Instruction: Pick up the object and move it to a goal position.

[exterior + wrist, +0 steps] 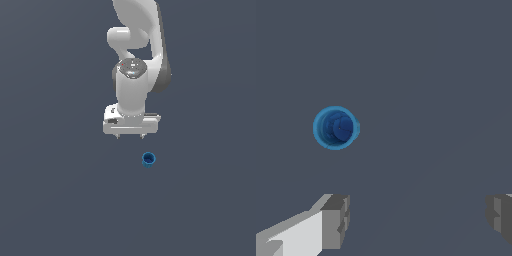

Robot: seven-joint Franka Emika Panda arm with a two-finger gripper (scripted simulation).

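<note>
**One small cup, jaws wide and empty**

One object (148, 159) matters here: a tiny blue cup-like cylinder standing upright on the dark grey floor (55, 200), hollow top facing up. The gripper (130, 135) hangs above the floor with its jaws spread wide and nothing between them. In the wrist view both fingers (336, 220) show far apart, and the object (336, 128) lies outside the gap, ahead of one finger rather than midway between the two. In the exterior view it sits apart from the fingertips, lower in the picture and a little toward the exterior view's right, touching nothing but the floor.

Judged by its look, the cup is very light and rigid, with a thin wall around a darker hollow. Such a small, light piece would likely tip or skid if a single finger nudged it first, so both pads should meet it together. The best hold appears to be across the outer wall, on opposite sides, low enough that the pads cover most of its height. If the side is ribbed, as the exterior view faintly suggests, that should help friction. Squeezing hard looks unnecessary and might pop it out sideways. Before any descent the jaws need centring over the cup, since it now lies outside the gap, ahead of one finger.
</note>
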